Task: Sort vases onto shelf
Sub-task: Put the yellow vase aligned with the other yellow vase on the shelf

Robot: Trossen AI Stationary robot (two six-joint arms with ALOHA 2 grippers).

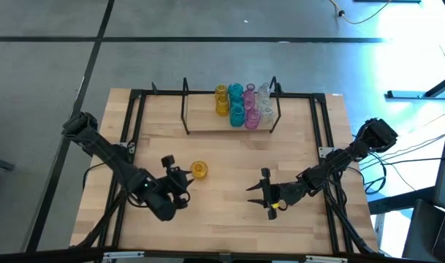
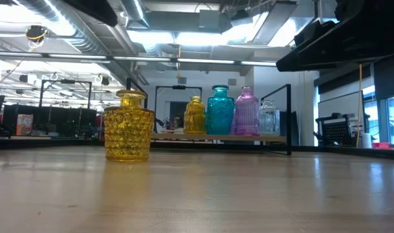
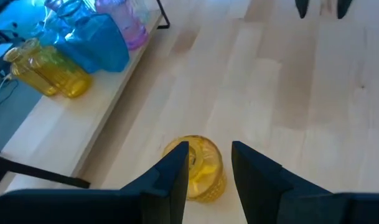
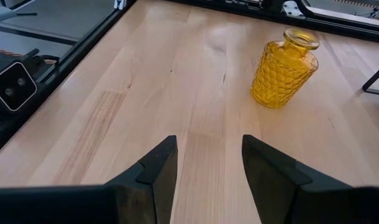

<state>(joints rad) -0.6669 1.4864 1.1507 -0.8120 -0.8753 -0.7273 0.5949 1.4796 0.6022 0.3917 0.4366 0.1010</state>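
One yellow glass vase stands upright on its base on the bare tabletop. My left gripper is open just to the vase's left, with its fingers pointing at the vase and apart from it. My right gripper is open too, low over the table to the vase's right. The shelf stands at the far edge. Several yellow, teal, pink and clear vases stand on its right two thirds.
Black rails frame the tabletop on the left, right and far sides. The shelf's black wire uprights rise at both of its ends. Its left third is bare board. Bare wood lies between the two grippers.
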